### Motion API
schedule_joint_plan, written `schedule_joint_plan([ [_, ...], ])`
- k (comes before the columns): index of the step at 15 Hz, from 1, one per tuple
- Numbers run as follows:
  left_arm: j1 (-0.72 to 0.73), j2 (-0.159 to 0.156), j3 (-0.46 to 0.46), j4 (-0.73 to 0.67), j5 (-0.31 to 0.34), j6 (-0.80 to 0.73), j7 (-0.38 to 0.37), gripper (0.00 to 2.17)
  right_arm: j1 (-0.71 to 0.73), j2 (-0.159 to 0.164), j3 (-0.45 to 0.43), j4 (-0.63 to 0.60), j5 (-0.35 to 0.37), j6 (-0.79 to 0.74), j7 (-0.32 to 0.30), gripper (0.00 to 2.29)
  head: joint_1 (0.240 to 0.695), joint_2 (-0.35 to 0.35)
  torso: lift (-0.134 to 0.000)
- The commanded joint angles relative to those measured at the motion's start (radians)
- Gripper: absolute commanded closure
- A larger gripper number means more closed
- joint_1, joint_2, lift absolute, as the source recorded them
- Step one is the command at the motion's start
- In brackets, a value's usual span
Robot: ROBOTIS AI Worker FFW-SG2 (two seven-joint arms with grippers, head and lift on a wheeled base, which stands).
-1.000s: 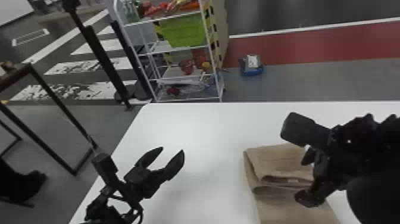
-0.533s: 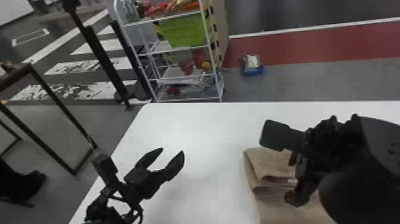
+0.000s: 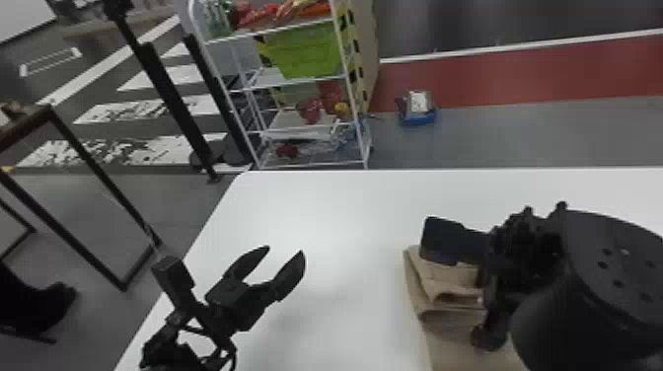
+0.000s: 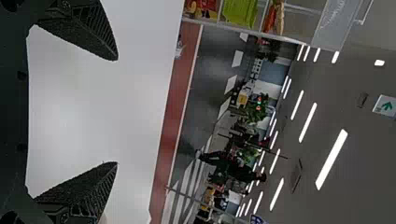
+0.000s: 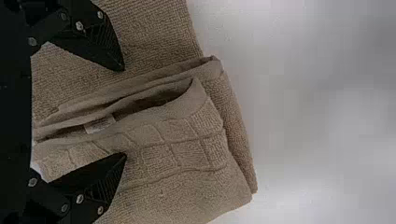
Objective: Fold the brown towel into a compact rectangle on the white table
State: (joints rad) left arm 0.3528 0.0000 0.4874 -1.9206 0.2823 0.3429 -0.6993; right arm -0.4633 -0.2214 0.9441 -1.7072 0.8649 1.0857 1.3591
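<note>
A brown towel [image 3: 446,352], partly folded, is laid out on the white counter [image 3: 345,212], well in from the left edge and set off from the far edge. A layered section [image 5: 182,154] is stacked on the side toward the far edge, while a flatter section [image 5: 154,28] is left extended toward the near edge. Over the boundary of the two, the right end effector [image 5: 124,112] is held wide, its fingers [image 5: 105,44] spread with one above the flatter cloth and the other above the layers; nothing is seen to be gripped, and whether the cloth is touched cannot be told. A raised, gaping fold [image 5: 163,95] is framed beyond them, and a small pale label [image 5: 99,124] is exposed inside it. By the left edge, the left end effector [image 3: 285,249] is parked, empty and wide. The work appears to be midway, with a further fold or a tidying of the layered section in hand. For the next move, all the stacked layers would need to be caught together, then turned or pressed down squarely toward the near edge. Should only the top layer be pinched, the stack could be pulled apart or skewed.
</note>
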Motion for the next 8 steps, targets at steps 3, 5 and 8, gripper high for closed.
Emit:
schedule_joint_plan([
  [3, 0.000, -0.003, 0.002, -0.001, 0.002, 0.000, -0.002, 0.08, -0.018, 0.016, -0.005, 0.012, -0.015, 0.021, 0.008, 0.34, 0.695, 0.350, -0.124],
  [5, 0.000, -0.003, 0.004, -0.003, 0.000, 0.000, -0.003, 0.08, -0.028, 0.024, -0.008, 0.009, -0.021, 0.024, 0.008, 0.34, 0.695, 0.350, -0.124],
  [8, 0.002, -0.003, 0.005, -0.005, 0.002, 0.000, -0.003, 0.08, -0.032, 0.030, -0.008, 0.023, -0.017, 0.024, 0.008, 0.35, 0.695, 0.350, -0.124],
])
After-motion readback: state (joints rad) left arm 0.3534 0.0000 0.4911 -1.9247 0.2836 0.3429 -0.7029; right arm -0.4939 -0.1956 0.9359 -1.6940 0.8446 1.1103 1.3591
